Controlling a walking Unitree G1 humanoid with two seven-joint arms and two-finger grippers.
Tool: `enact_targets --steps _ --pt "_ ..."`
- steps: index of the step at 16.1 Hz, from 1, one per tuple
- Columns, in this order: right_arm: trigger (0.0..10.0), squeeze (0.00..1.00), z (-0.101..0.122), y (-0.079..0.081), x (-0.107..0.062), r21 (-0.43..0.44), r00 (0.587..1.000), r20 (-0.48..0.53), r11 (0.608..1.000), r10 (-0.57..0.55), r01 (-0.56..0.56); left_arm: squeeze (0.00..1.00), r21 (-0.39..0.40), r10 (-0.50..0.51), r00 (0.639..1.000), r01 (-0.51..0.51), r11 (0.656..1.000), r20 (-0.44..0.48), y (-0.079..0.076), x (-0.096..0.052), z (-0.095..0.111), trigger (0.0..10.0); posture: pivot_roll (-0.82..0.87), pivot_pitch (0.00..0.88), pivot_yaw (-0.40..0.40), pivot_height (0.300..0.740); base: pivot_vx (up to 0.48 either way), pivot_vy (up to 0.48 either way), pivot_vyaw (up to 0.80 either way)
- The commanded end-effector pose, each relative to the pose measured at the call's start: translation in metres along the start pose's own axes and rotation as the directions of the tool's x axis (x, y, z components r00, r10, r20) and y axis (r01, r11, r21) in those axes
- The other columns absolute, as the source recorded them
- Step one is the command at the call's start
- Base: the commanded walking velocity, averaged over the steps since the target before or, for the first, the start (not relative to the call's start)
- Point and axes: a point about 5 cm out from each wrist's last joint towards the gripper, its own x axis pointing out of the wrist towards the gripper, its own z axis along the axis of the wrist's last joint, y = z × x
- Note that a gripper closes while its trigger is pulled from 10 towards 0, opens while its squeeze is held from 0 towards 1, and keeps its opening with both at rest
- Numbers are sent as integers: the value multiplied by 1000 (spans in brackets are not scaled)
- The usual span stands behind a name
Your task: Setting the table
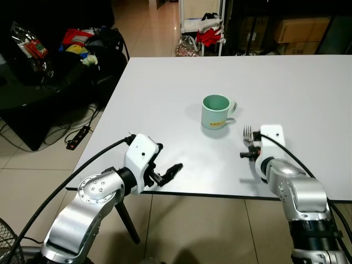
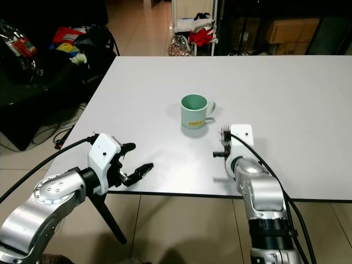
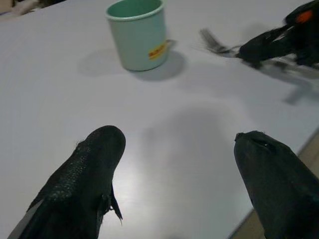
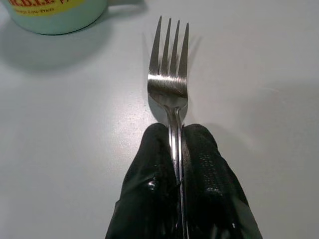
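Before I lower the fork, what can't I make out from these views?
- Fork handle: hidden between the right claw fingers in the right wrist view, and behind the wrist in the eye views.
- Mug lettering: cut off by the right wrist view's top edge, too small elsewhere.
- Whether the fork touches the table: cannot tell.
- Left claw is open and holds nothing.

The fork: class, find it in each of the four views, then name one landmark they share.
Left eye view: fork, right of centre, held by the right gripper.
Right eye view: just right of centre.
Left wrist view: upper right, blurred.
Right wrist view: centre, tines up.
Shared landmark: the green mug, beside the tines.
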Motion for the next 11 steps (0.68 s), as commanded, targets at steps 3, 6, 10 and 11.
enact_targets --steps 3,6,10,11 --pt "10000 0 -1 -6 6 15 1000 -18 1000 11 -11 0 3 -29 999 30 1000 -17 -3 -4 1 10000 74 0 59 740 0 0 0" --pt "10000 0 -4 -9 11 -13 999 -19 999 32 -32 0 3 -37 999 37 999 -23 -2 -6 1 10000 75 0 63 740 0 0 0" --pt "10000 0 0 -13 17 -57 999 -10 997 49 -49 0 6 -44 999 44 999 -30 -2 -8 1 10000 80 0 57 740 0 0 0" --pt "10000 0 1 -17 19 -80 999 -10 996 48 -49 0 6 -46 998 46 999 -32 -3 -8 1 10000 83 0 53 740 0 0 0"
